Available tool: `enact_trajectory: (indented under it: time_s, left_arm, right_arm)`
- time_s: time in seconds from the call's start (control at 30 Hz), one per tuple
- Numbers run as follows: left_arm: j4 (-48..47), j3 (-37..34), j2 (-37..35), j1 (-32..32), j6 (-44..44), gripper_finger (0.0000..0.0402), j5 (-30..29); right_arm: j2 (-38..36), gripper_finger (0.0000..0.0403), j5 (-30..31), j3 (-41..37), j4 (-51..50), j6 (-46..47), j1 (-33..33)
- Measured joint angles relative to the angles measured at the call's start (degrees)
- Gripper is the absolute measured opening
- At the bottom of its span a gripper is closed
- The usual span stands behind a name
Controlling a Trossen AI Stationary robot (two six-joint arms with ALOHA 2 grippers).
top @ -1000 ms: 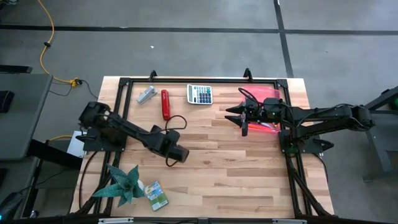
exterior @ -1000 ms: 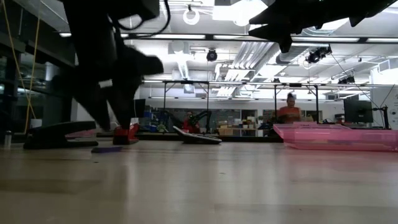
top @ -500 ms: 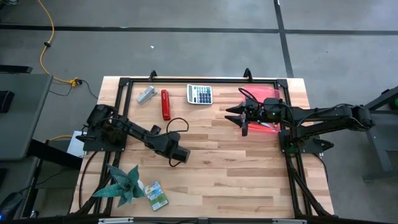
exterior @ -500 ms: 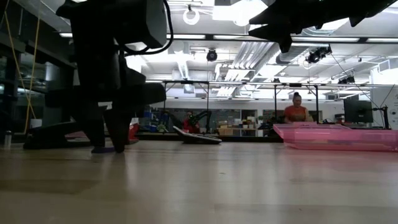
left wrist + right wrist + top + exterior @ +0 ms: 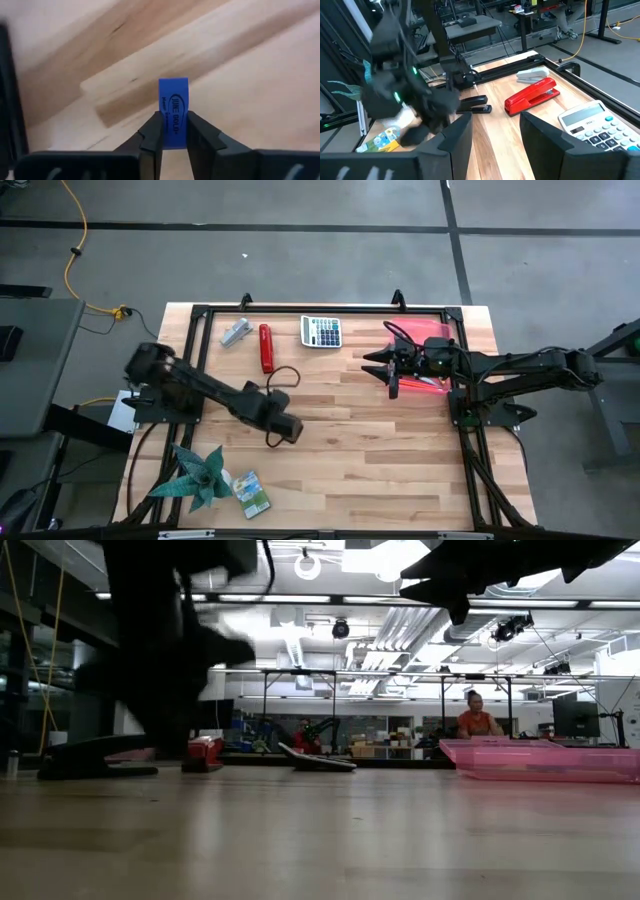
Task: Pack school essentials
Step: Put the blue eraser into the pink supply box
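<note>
My left gripper [image 5: 174, 136] is shut on a small blue eraser [image 5: 173, 102] with dark print, over the left middle of the wooden table [image 5: 400, 470]; in the high view the gripper [image 5: 270, 440] hides the eraser. My right gripper [image 5: 391, 383] hovers open and empty at the table's far right, beside a pink tray [image 5: 428, 330]; its fingers [image 5: 547, 132] frame the table. A green-yellow crayon box [image 5: 252, 491] lies flat near the front left corner. My left gripper pinches the eraser's two narrow long sides [image 5: 165, 125] between its two fingers, with the printed face toward the wrist camera. The fingers lie along the eraser, whose far end [image 5: 173, 85] sticks out past the fingertips. The low view shows no eraser left on the table.
A red stapler [image 5: 265, 347], a small grey stapler [image 5: 236, 331] and a calculator [image 5: 321, 331] lie along the far edge. A potted plant [image 5: 198, 477] stands by the crayon box. A black frame [image 5: 195, 315] borders the table. People show far behind [image 5: 477, 718].
My left gripper has come down over the blue eraser, closed its fingers on it and risen again, blurred by motion now. The eraser has left its spot on the table. My right gripper has kept still.
</note>
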Motion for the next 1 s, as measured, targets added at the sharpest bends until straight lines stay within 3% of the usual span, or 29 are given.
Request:
enact_trajectory:
  time_s: [0.27, 0.43, 0.5, 0.6, 0.8, 0.9, 1.0]
  left_arm:
    - [2.7, 0.1, -17.7, 2.5, 21.1, 0.0066, -12.7]
    - [15.2, 0.0, -27.0, 5.2, 41.7, 0.0063, -13.3]
    - [23.8, -2.6, -30.2, 6.4, 49.8, 0.0063, -8.6]
    - [41.6, -8.7, -33.1, 9.3, 57.0, 0.0063, 3.7]
    - [69.3, -21.5, -34.2, 16.3, 55.6, 0.0063, 19.6]
    - [76.5, -25.0, -33.6, 19.0, 53.3, 0.0063, 24.7]
    - [76.8, -25.7, -33.2, 20.7, 51.8, 0.0063, 27.7]
  right_arm:
    - [0.0, 0.0156, -0.5, 0.0, 0.6, 2.0, 0.0]
    - [0.0, 0.0156, -2.5, 0.0, 0.9, 4.0, 0.0]
    - [0.0, 0.0155, -2.9, 0.0, 1.7, 4.1, 0.0]
    - [0.0, 0.0156, -4.0, 0.0, 2.5, 3.6, 0.0]
    - [0.0, 0.0156, -5.2, 0.0, 3.6, 1.6, 0.0]
    - [0.0, 0.0156, -5.4, 0.0, 4.5, -0.8, 0.0]
    - [0.0, 0.0156, -5.4, 0.0, 5.3, -1.5, 0.0]
